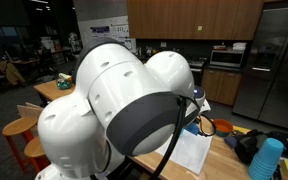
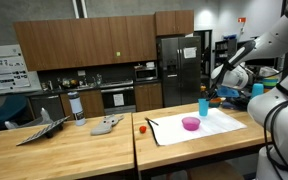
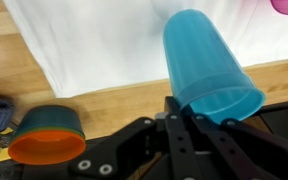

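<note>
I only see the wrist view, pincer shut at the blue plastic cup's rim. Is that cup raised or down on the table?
Observer: In an exterior view the blue plastic cup stands upright, apparently down at the white sheet's far edge.
Operator: What's the pink thing in my corner?
Observer: A round pink bowl, resting on that sheet, nearer the camera than the cup.
Operator: Anything off the sheet?
Observer: A small red object on the wooden table beside it.
</note>
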`<state>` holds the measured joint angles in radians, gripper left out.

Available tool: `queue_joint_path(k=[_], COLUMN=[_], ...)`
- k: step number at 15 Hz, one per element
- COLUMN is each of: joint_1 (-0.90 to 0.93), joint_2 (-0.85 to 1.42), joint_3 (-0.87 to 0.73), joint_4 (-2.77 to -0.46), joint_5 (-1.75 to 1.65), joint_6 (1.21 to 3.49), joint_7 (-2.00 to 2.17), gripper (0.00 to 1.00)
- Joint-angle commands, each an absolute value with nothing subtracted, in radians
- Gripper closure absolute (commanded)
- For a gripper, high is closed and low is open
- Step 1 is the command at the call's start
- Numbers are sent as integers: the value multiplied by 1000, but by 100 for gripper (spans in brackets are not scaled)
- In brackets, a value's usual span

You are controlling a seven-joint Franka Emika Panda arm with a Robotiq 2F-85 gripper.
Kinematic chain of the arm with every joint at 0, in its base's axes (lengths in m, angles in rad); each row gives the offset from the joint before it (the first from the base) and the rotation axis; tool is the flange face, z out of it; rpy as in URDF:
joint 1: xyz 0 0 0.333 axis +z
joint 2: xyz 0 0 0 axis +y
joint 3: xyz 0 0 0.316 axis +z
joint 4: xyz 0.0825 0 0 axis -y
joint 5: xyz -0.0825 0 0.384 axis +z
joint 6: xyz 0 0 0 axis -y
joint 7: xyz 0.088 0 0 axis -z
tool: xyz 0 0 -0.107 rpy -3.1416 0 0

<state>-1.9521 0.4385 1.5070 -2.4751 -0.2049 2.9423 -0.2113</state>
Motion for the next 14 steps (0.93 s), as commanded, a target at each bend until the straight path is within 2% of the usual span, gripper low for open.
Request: queue_joint_path(k=[1, 7, 14], joint_1=[-1943, -1818, -1758], joint_2=[401, 285, 189], joint_3=[1531, 1480, 1439], joint_4=[-2489, -2497, -2495], joint_5=[-190, -221, -203], joint_6=[2982, 3116, 3117], joint_7=[-209, -201, -183], gripper=[99, 99, 99])
